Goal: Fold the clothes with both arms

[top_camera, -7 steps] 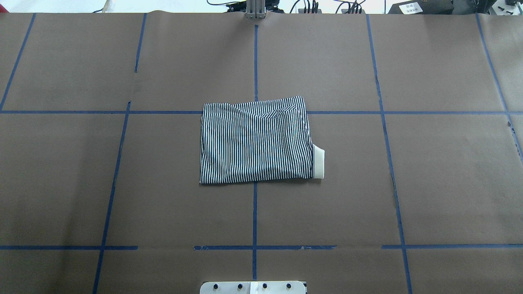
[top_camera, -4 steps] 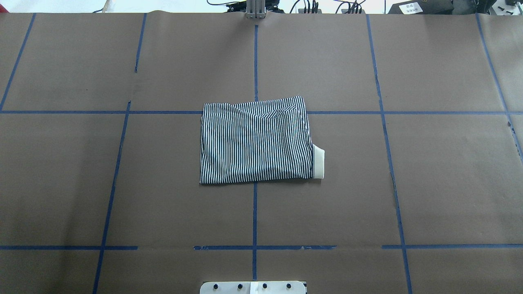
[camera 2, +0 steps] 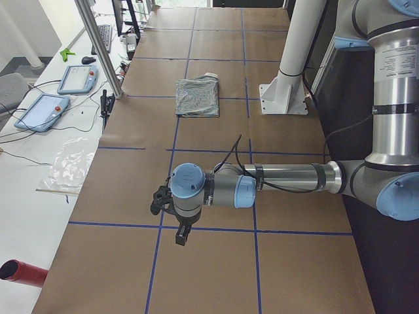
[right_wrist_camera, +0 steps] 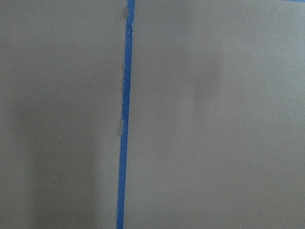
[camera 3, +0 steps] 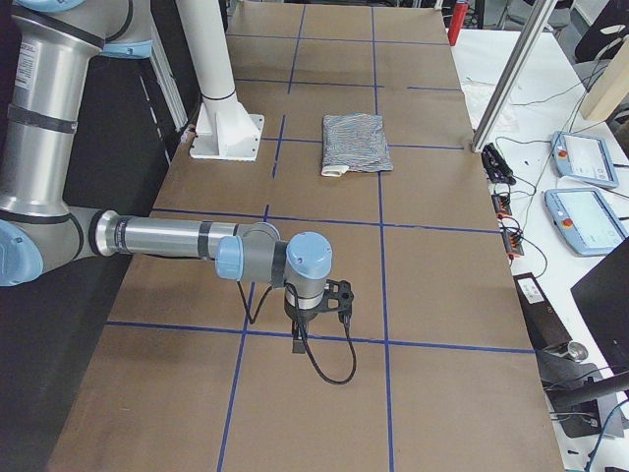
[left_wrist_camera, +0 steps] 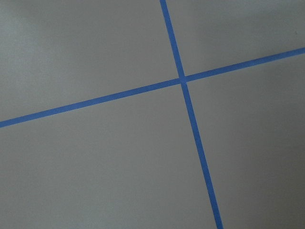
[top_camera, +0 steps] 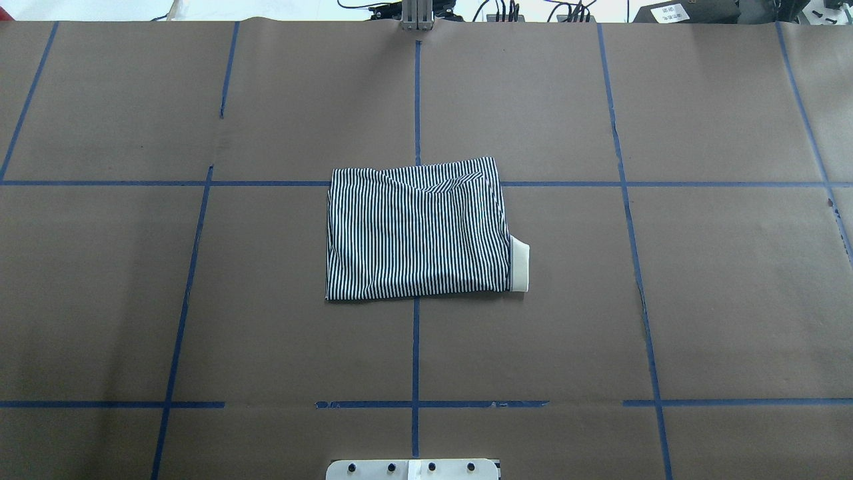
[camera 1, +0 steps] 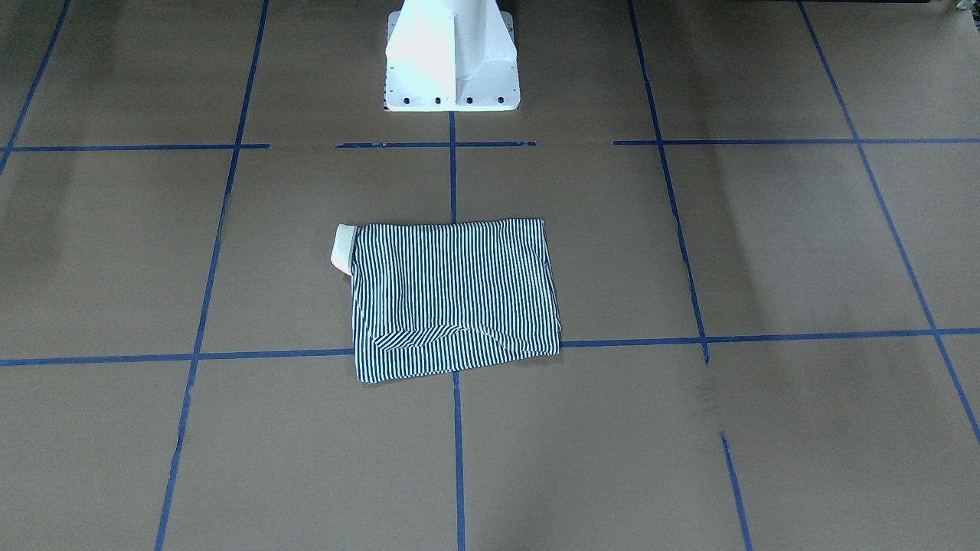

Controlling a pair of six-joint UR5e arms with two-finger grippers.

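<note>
- The polo shirt lies dead centre on the table, folded into a compact striped rectangle where the blue tape lines cross.
- Sleeves and body are tucked in; only the cream collar pokes out, at about 4 o'clock on the bundle in the overhead view.
- A small diagonal flap shows near the 12 o'clock edge, so the packet is neat but not perfectly square.
- Left arm stretches high over bare table, and from its tool the shirt sits far off at 12 o'clock in the left side view.
- Right arm mirrors that at the other end, its tool well apart from the cloth.
- Both wrist cameras see nothing but brown paper and tape, and I cannot tell whether either tool is spread or pressed together.
- My read: the folding looks done, with both arms clear of the shirt. At most, tucking in that collar and flattening the flap remain.
</note>
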